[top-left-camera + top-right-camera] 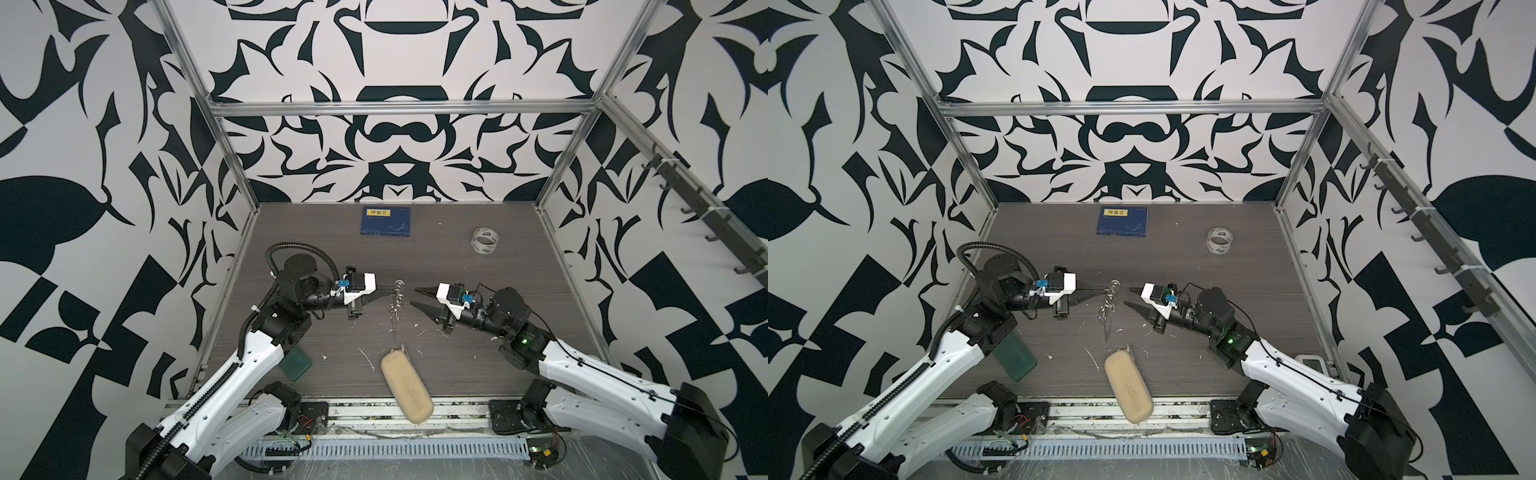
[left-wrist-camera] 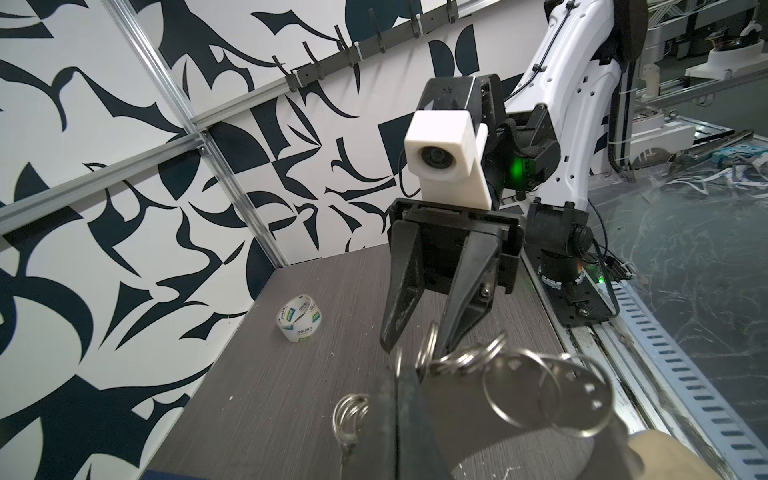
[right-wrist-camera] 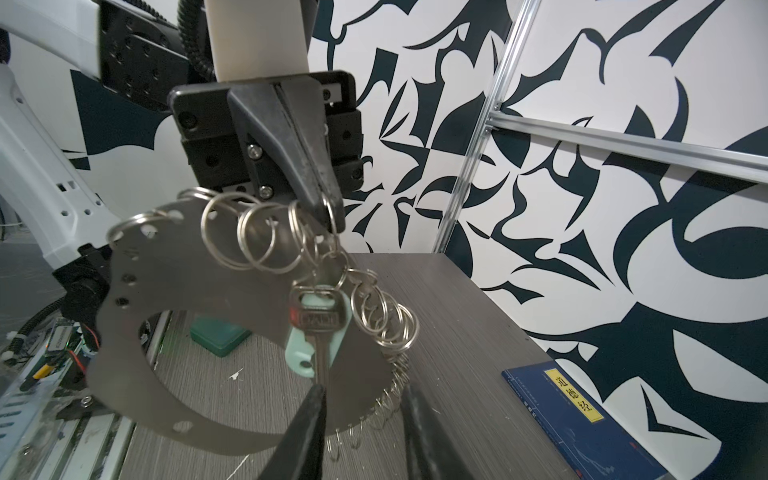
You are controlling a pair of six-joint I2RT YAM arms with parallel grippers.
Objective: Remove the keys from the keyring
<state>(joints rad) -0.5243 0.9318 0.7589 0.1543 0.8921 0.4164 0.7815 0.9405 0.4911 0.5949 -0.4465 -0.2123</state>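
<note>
The left end effector (image 3: 331,210) is clamped on the top of the keyring (image 3: 195,278), which hangs above the counter (image 1: 457,266). The key (image 3: 319,328) dangles just ahead of the right end effector (image 3: 365,409), whose jaws stand apart. It should close squarely on the blade, then pull steadily against a firm left grip.

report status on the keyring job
left gripper shut on keyring, which hangs from it. right gripper open, close to key. wire rings crowd key.

Left claw (image 1: 388,292) and right claw (image 1: 413,296) black, tapered; arm shells (image 1: 257,357) white.
</note>
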